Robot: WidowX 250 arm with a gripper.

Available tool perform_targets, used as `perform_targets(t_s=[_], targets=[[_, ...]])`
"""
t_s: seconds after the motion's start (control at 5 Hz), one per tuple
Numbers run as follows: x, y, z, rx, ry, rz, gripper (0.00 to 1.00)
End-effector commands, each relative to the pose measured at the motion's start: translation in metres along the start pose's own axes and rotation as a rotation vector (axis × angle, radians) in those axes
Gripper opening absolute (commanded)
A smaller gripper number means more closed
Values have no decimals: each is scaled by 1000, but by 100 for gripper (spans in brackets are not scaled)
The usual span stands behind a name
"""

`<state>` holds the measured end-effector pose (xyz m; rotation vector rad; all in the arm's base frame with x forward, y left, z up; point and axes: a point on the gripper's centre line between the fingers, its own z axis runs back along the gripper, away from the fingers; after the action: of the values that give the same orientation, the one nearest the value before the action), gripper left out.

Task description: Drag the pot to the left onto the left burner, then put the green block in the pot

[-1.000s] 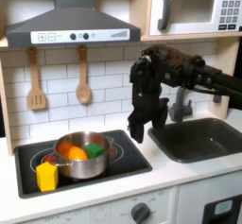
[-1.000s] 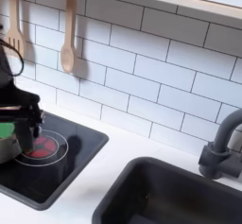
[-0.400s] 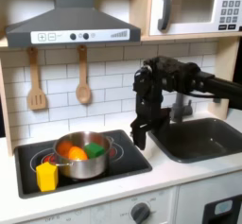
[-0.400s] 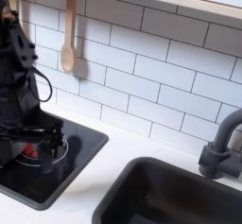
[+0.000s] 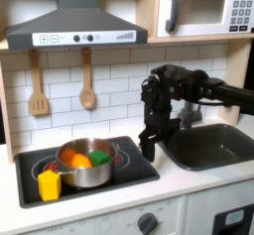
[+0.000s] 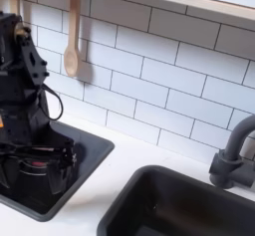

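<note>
This is a toy kitchen. A black cooktop (image 5: 84,175) sits at the desk's left, a dark sink (image 5: 210,146) with a faucet (image 6: 231,158) at its right. White tiles (image 6: 149,56) cover the wall, with hanging wooden spoons (image 5: 87,90), a hood (image 5: 74,26) and a microwave (image 5: 205,9) above.

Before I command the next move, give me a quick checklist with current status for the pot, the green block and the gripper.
1. Pot on the burner at the first exterior view's left side of the cooktop: ok, it sits there.
2. Green block inside the pot: ok, it shows at the rim beside the orange piece.
3. Gripper clear of the pot: ok, it hangs to the pot's right in the first exterior view.
4. Gripper empty: ok, the jaws are open with nothing between them.
5. Yellow piece apart from the pot: cannot tell, it stands right against the pot's front edge.
</note>
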<state>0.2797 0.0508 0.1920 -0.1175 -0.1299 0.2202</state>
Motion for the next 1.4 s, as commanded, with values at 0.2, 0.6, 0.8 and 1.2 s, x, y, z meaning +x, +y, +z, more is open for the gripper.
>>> perform_targets(t_s=[0.2,0.6,0.8,1.2], targets=[[0,-3,-20,8,43,-24,100],[-1,-1,-24,14,50,-14,100],[-3,-1,-21,6,49,-16,100],[-5,1,-21,-5,-2,-36,100]])
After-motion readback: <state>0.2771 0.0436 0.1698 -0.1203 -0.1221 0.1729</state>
